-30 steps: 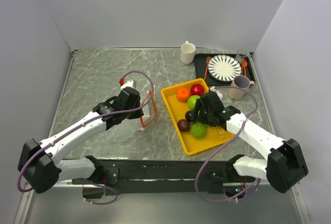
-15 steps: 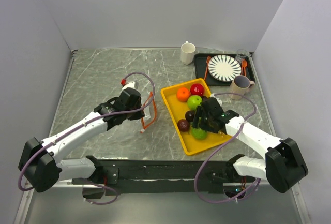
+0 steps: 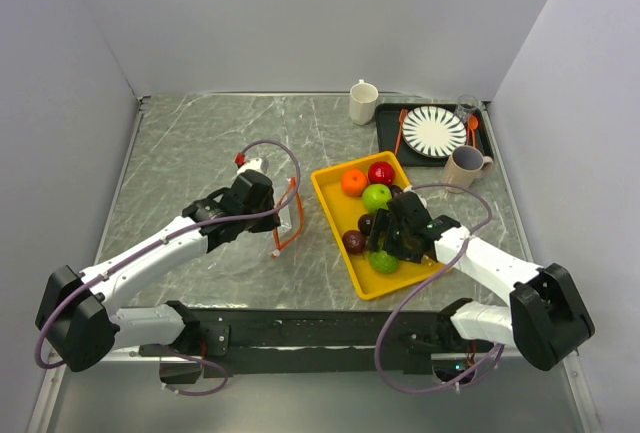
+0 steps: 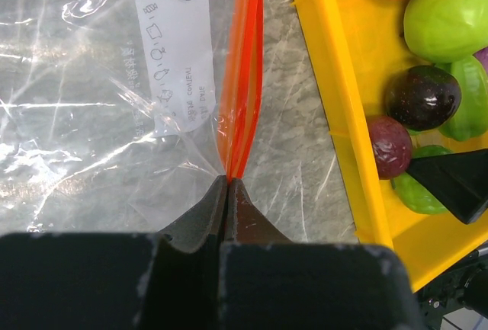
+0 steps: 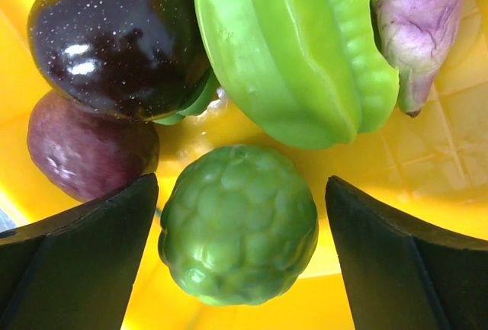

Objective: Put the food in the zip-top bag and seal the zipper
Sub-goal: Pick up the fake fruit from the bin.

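The zip-top bag (image 4: pixel 91 116) lies left of the yellow tray (image 4: pixel 335 101). My left gripper (image 4: pixel 227 185) is shut on the middle of one side of its orange-red zipper (image 4: pixel 242 78); from above, that gripper (image 3: pixel 272 215) holds the zipper (image 3: pixel 288 215) raised on edge. The food sits in the tray (image 3: pixel 330 193), among it an orange fruit (image 3: pixel 353 182), a red one (image 3: pixel 381 172), a green one (image 3: pixel 376 197) and a dark purple one (image 3: pixel 353 242). My right gripper (image 5: pixel 240 246) is open, its fingers (image 5: pixel 84 254) either side of a bumpy green fruit (image 5: pixel 238 223) without touching it.
Behind the yellow tray stand a white mug (image 3: pixel 363 102), a black tray (image 3: pixel 388 133) with a striped plate (image 3: pixel 433 131) and an orange spoon (image 3: pixel 473 128), and a mauve cup (image 3: pixel 465 167). Grey walls close in the table on three sides.
My right gripper has opened wider and dropped toward the near end of the tray, over the bumpy green fruit. The left gripper and the bag have stayed put.
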